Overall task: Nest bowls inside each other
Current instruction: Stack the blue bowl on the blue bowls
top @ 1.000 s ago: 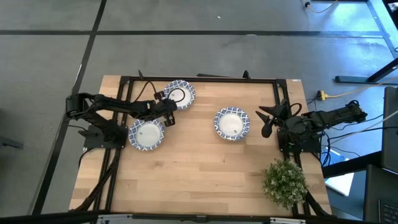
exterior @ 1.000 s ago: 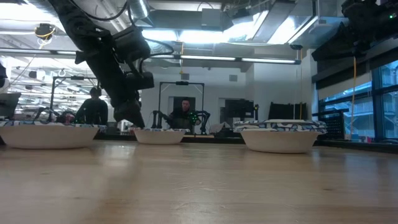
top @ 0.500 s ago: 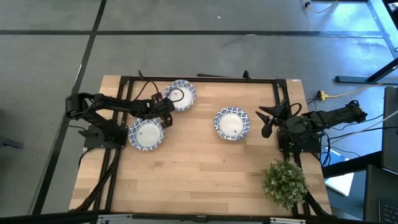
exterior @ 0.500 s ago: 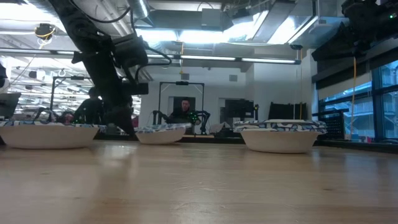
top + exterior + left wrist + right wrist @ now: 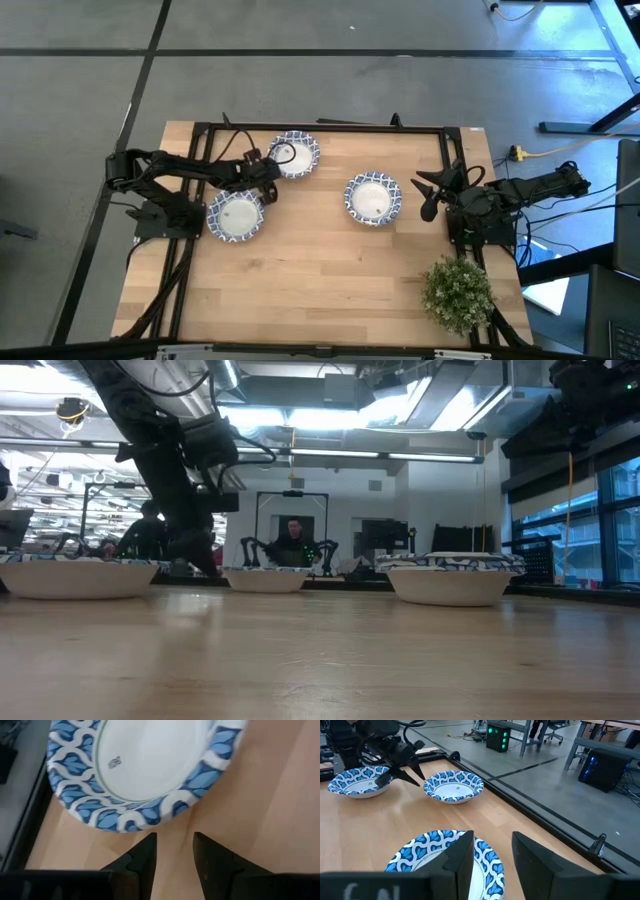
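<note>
Three white bowls with blue-patterned rims rest on their bases on the wooden table. One is far left, one near the left arm, one in the middle. My left gripper is low at the table, open by a narrow gap. Its fingertips point at the far bowl's rim from the table's left. My right gripper waits open at the table's right, just right of the middle bowl. My left gripper's fingertips stand right at the left edge of the far bowl's rim, coming in low from the table's left. I cannot tell whether they touch it. The bowl sits flat on the table.
A green potted plant stands at the table's near right corner. A black frame runs along the far and side edges. Bare wood lies across the near half. People sit in the room beyond.
My left gripper has come down toward the table beside the far bowl. That bowl has slid a little toward the table's right edge. Its rim tipped for a moment and it now lies flat again.
</note>
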`<state>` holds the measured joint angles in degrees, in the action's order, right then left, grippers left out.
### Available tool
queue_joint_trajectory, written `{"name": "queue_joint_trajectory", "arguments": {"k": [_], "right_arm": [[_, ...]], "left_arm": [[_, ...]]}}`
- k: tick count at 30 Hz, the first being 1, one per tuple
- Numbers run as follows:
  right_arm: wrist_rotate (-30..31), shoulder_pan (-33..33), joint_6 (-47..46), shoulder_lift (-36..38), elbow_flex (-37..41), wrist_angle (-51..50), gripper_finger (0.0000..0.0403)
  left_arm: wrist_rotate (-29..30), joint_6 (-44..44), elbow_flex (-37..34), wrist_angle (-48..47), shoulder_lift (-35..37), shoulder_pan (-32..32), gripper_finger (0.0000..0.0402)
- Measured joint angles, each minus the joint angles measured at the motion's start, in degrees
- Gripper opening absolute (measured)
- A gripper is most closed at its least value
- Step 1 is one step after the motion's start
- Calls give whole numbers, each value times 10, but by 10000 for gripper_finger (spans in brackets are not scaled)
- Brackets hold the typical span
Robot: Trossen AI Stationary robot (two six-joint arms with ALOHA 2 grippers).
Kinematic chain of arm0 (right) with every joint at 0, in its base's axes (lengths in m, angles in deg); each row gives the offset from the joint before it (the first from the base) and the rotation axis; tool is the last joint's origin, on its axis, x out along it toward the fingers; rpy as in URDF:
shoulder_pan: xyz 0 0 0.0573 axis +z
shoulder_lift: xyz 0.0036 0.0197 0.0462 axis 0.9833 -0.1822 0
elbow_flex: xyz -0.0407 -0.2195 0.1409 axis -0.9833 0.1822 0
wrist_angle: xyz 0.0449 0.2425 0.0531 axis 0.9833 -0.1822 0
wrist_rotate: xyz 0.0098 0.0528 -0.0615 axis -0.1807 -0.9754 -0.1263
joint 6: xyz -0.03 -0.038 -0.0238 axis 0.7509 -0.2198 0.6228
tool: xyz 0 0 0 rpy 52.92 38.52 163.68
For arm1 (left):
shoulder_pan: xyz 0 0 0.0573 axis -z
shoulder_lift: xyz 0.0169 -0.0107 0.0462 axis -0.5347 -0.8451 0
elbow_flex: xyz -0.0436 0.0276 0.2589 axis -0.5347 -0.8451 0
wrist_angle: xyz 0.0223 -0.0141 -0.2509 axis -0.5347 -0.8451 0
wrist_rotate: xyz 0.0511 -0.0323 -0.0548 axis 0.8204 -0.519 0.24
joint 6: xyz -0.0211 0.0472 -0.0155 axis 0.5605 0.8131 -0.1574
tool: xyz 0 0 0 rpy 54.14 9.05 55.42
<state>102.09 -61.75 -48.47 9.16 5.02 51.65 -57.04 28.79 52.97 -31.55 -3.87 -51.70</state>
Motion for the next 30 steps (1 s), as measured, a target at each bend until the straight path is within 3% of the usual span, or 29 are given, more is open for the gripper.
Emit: {"name": "queue_joint_trajectory", "arguments": {"k": [4,9,26,30], "right_arm": [[0,0,0,0,0,-5,136],[0,0,1,0,0,-7,136],[0,0,0,0,0,-14,136],[0,0,0,0,0,-14,136]], "left_arm": [[-24,-6,5,-1,0,2,123],[-23,50,27,1,0,4,123],[-57,41,74,-2,0,1,125],[-114,39,74,-10,0,-9,125]]}}
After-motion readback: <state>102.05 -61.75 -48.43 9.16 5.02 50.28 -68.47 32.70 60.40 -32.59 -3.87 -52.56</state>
